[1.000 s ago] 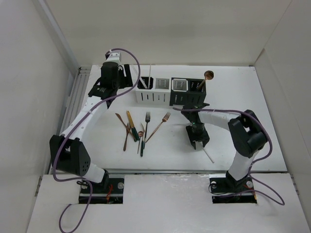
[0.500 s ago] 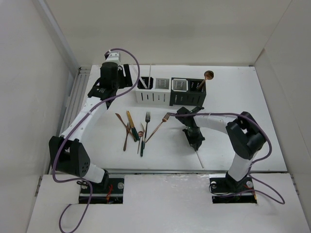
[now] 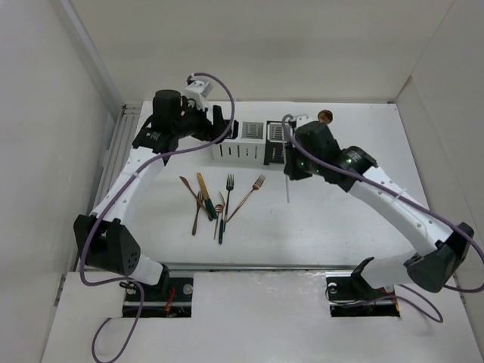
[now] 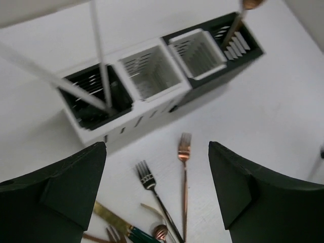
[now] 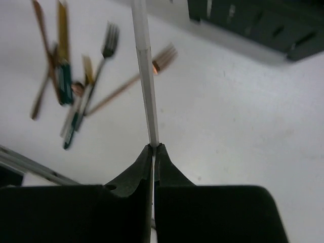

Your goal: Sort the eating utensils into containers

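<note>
Both arms are built from white tube links, the left arm (image 3: 128, 181) at the left of the top view and the right arm (image 3: 393, 203) at the right, with bulky black joint housings (image 3: 110, 246) between the links. A purple cable (image 3: 229, 110) runs along each arm. Each arm stands on a black base plate (image 3: 162, 291). The left gripper (image 4: 157, 147) has dark, faceted wedge fingers (image 4: 55, 192).

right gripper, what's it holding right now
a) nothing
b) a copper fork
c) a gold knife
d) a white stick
d: in the right wrist view the right gripper is shut on the middle part of a white stick, which sticks out on both sides of the fingers.
</note>
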Robot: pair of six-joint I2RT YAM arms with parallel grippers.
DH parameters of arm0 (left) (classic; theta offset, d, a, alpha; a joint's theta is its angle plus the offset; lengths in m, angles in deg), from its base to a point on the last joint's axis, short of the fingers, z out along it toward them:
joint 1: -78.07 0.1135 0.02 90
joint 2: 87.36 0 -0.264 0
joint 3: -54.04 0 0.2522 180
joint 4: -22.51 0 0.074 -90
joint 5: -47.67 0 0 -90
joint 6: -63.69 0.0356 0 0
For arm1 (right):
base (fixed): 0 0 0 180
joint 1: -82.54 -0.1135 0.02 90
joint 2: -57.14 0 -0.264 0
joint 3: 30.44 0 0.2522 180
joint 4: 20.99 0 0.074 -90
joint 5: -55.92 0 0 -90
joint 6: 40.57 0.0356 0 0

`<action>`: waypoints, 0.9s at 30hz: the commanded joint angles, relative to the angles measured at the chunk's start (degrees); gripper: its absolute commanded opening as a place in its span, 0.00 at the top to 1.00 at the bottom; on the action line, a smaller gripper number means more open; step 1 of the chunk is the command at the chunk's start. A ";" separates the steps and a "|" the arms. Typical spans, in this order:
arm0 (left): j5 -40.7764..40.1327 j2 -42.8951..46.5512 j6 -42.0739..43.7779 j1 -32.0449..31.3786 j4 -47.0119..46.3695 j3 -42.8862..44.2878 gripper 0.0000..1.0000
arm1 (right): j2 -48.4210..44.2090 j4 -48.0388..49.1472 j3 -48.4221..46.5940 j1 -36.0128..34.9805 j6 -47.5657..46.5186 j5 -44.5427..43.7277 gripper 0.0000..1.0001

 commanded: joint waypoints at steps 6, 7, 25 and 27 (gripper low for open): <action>39.44 0.82 15.83 0.13 2.77 8.14 0.11 | 0.93 12.25 -14.29 2.19 -1.16 -0.78 1.00; 41.23 0.82 16.36 0.13 2.77 8.83 0.08 | 1.89 13.39 -16.13 2.19 -1.16 -0.08 1.00; 30.09 -3.92 6.79 -7.87 -13.13 7.70 0.06 | 5.41 26.58 -21.42 2.19 0.51 9.94 1.00; 29.38 -4.63 6.78 -8.40 -13.13 8.31 0.12 | 5.41 27.90 -21.42 2.19 0.51 11.35 1.00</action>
